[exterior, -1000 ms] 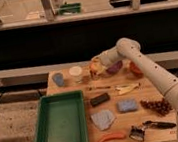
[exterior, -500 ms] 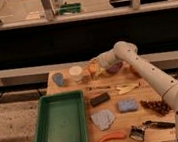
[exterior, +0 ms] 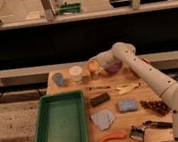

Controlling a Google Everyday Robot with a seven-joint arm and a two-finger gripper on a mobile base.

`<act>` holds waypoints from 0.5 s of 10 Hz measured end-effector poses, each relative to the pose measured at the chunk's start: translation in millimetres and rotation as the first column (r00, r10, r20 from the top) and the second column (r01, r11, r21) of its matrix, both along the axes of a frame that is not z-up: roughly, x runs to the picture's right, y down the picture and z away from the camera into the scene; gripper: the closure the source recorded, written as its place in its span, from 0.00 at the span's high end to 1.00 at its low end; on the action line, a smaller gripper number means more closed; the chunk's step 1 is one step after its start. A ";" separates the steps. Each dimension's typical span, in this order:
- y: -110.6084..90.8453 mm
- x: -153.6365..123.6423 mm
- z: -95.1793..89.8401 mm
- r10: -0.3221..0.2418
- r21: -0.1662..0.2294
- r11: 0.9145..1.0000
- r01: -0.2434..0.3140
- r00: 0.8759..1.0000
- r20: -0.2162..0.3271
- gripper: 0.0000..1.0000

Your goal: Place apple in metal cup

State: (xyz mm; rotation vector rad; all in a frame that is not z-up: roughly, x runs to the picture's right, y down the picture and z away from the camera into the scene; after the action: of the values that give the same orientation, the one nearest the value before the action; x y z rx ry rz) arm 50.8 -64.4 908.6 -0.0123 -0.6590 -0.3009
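The gripper (exterior: 95,68), clasping the apple (exterior: 92,63), has swung left over the metal cup (exterior: 94,77) beside the white cup (exterior: 75,72); release looks near.

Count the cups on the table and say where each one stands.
3. The blue cup is far left at the back, the white cup beside it, and the metal cup next, partly hidden under the tool holding the apple. More could hide behind the arm.

No text can be read; the gripper (exterior: 94,67) hangs beside the white cup (exterior: 75,72).
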 end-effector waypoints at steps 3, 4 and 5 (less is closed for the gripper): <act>-1.9 1.9 5.5 0.000 0.013 1.000 0.000 1.000 -0.011 0.00; -2.0 2.3 5.6 0.001 0.015 1.000 -0.001 1.000 -0.011 0.00; -1.1 1.9 5.1 0.001 0.014 1.000 0.000 1.000 -0.010 0.00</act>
State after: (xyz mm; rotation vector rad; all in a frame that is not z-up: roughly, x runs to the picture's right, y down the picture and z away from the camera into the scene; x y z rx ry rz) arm 52.7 -65.5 913.7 -0.0006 -0.6467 -0.3048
